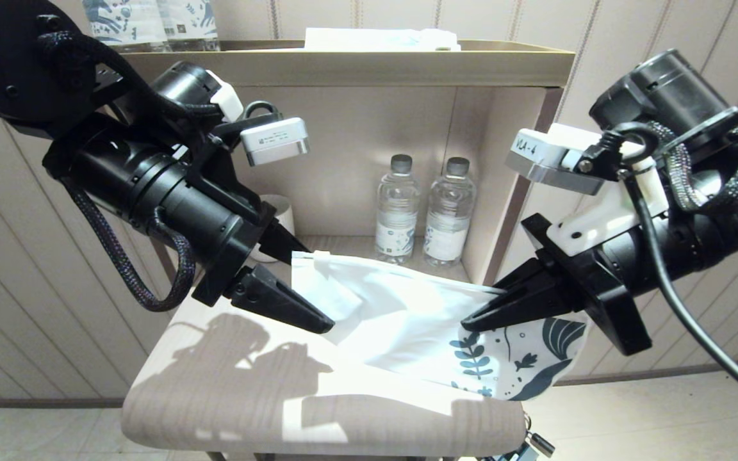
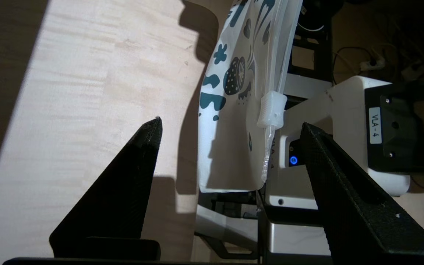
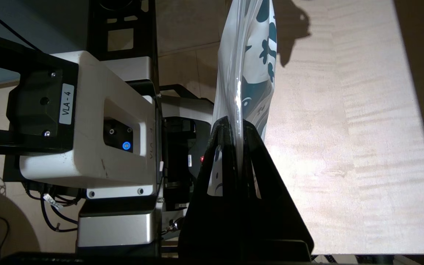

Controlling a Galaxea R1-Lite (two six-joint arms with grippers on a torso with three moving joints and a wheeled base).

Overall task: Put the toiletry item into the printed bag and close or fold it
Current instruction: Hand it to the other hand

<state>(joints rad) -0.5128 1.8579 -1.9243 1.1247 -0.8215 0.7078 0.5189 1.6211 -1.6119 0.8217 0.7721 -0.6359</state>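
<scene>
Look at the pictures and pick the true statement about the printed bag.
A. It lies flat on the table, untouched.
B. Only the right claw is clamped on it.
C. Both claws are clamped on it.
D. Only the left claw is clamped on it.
B: the right claw is shut on the edge of the printed bag, while the left claw stands open with the bag's slider end loose between its fingers.

One text can be read: "VLA-4", in black on a white label (image 1: pixel 531 141) on the right wrist's camera housing. The same "VLA-4" stands on a white label (image 2: pixel 374 125) on the robot's body, also in the right wrist view (image 3: pixel 67 104). The bottle labels (image 1: pixel 393 232) are too small to read.
</scene>
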